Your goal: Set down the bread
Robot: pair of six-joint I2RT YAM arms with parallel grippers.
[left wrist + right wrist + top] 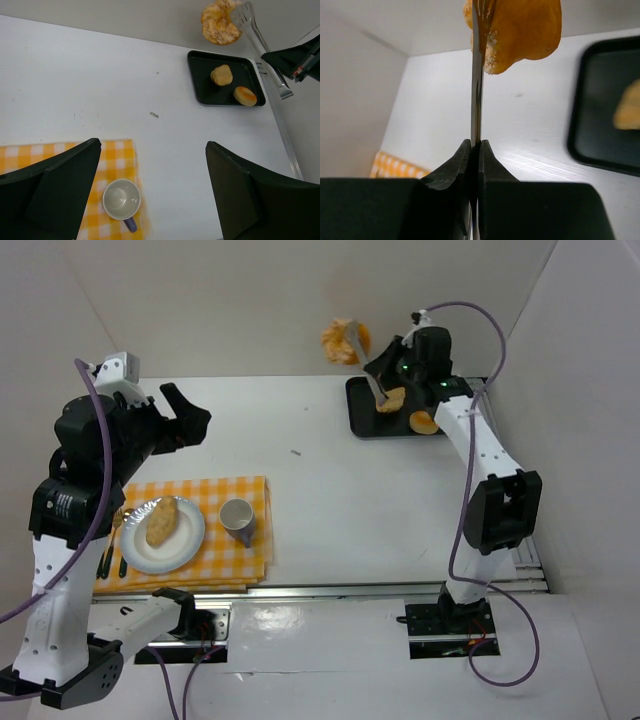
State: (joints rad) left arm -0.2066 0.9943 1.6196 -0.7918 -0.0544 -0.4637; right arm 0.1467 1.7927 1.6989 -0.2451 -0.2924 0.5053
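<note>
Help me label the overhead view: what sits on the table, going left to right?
fork → plate → cup → tray

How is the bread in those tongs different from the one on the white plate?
The lifted bread hangs in the air, pinched by the tongs; the plate bread lies flat on the white plate. The lifted bread looks round and crumbly-coated; the plate bread is long and smooth. Both are golden.
</note>
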